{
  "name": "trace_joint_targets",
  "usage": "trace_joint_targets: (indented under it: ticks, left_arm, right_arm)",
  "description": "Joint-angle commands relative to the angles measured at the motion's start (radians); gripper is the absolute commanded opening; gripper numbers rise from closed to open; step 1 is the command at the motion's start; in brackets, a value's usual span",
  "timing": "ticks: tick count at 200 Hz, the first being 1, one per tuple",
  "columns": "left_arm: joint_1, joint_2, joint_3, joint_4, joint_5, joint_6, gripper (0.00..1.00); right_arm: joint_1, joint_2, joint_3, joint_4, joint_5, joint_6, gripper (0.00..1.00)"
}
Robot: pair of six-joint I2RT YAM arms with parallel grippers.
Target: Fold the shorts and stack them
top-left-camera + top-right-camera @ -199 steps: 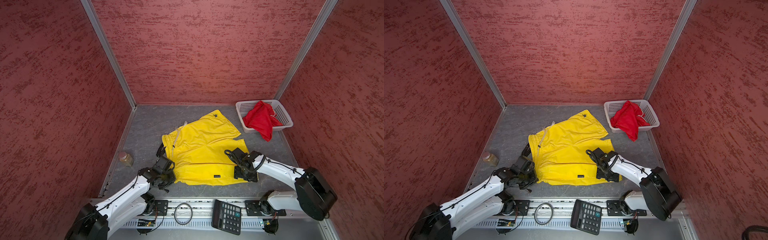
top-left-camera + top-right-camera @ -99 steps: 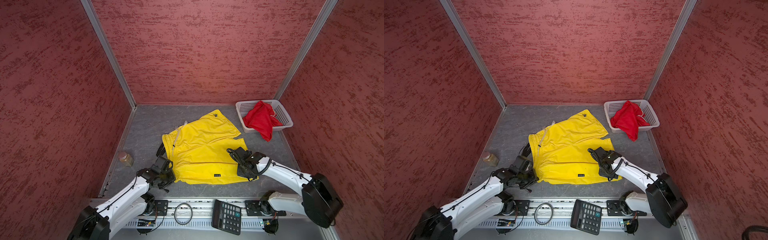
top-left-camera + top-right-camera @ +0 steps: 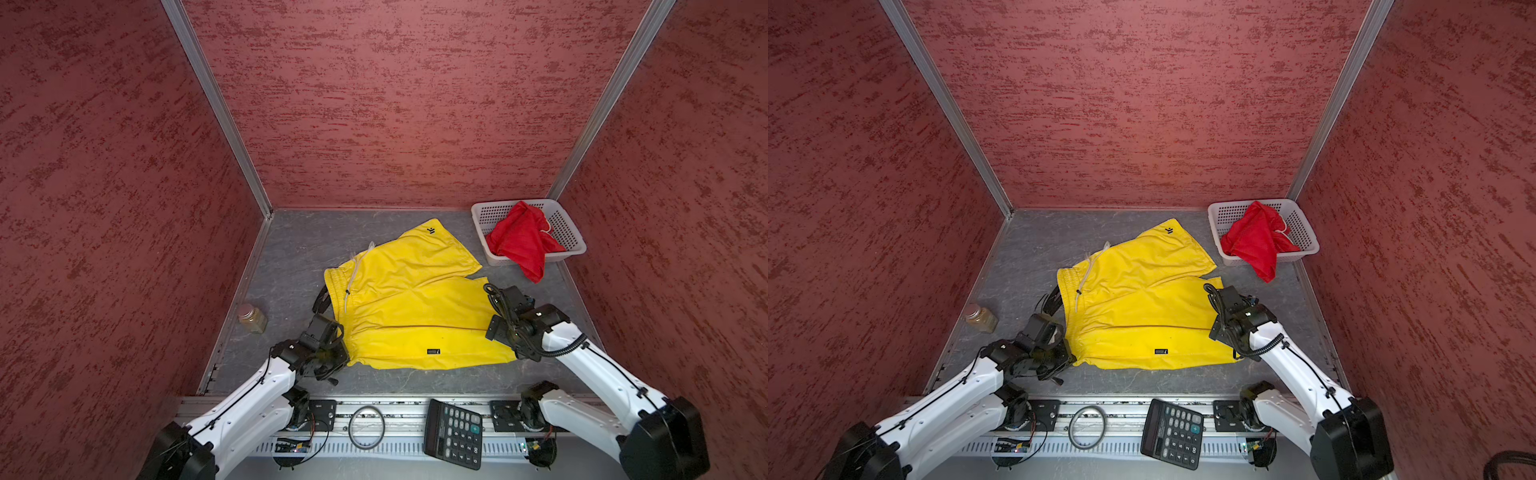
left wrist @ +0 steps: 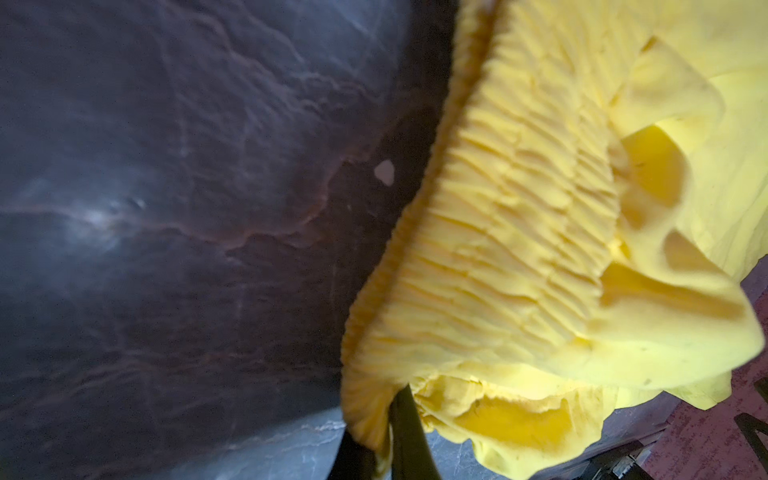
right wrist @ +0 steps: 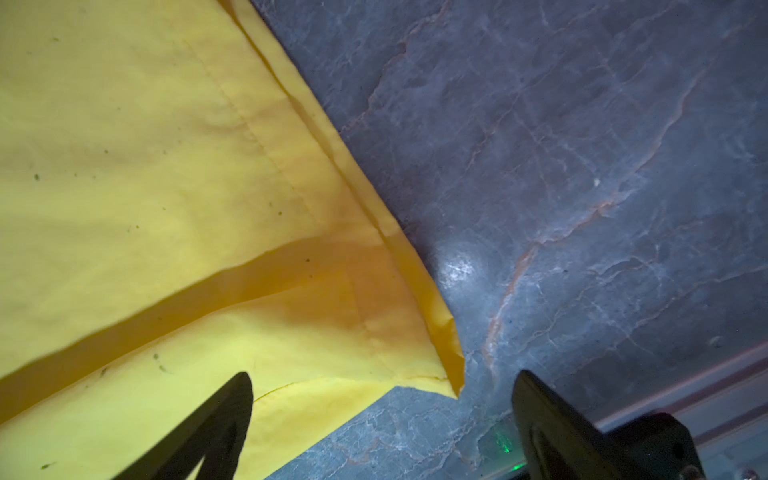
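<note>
Progress check: early days, I'd say. The yellow shorts [image 3: 407,299] lie spread on the table [image 3: 291,257] mid-cell, with the waistband [image 4: 498,249] to the left and the legs pointing right. The far leg splays off at an angle. I can't see a finished fold. There's an edge line running across the near leg in both top views, but I can't tell if that's a fold or just the layers sitting offset.

The left claw [image 4: 382,444] is clenched on the near corner of the waistband, with the fabric bunched up around the fingers. The right claw [image 5: 380,395] is released, jaws wide apart and nothing in them. It hovers right at the near leg's hem corner, which sits between the two fingers in the wrist view.

The red shorts [image 3: 519,241] haven't been touched as far as folding goes. They're crumpled in the basket [image 3: 569,232] at the far right corner, with one end drooping over the front rim toward the table.

So what's left is pretty much everything: fold yellow, pull red out, fold it, stack them. My guess is the right claw needs to pinch that hem corner next.
</note>
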State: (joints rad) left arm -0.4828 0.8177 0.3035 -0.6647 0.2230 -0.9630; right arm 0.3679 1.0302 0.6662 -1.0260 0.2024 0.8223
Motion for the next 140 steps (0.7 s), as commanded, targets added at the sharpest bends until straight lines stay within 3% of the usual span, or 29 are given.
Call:
trace_joint_targets:
  ticks: [1,21,44,70,100,130,140]
  left_arm:
    - [0.009,0.018,-0.045,-0.086,-0.037,0.013,0.00]
    - [0.012,0.026,-0.047,-0.078,-0.032,0.015,0.00]
    - [0.018,0.030,-0.050,-0.075,-0.027,0.016,0.00]
    - [0.022,0.037,-0.050,-0.071,-0.024,0.014,0.00]
    - [0.027,0.056,-0.044,-0.069,-0.022,0.014,0.00]
    - [0.038,0.032,-0.041,-0.083,-0.014,0.012,0.00]
    - [0.046,0.011,-0.042,-0.094,-0.013,0.012,0.00]
  right_arm:
    - [-0.013,-0.009,-0.044,0.047,-0.024,0.047,0.98]
    - [-0.014,-0.001,-0.120,0.162,-0.100,0.067,0.93]
    - [-0.014,-0.010,-0.164,0.192,-0.118,0.074,0.72]
    - [-0.014,-0.056,-0.123,0.130,-0.064,0.065,0.55]
    - [-0.024,-0.090,-0.060,0.084,-0.024,0.043,0.22]
    - [-0.042,-0.094,-0.029,0.083,-0.043,0.027,0.00]
    - [-0.050,-0.094,-0.018,0.080,-0.041,0.018,0.00]
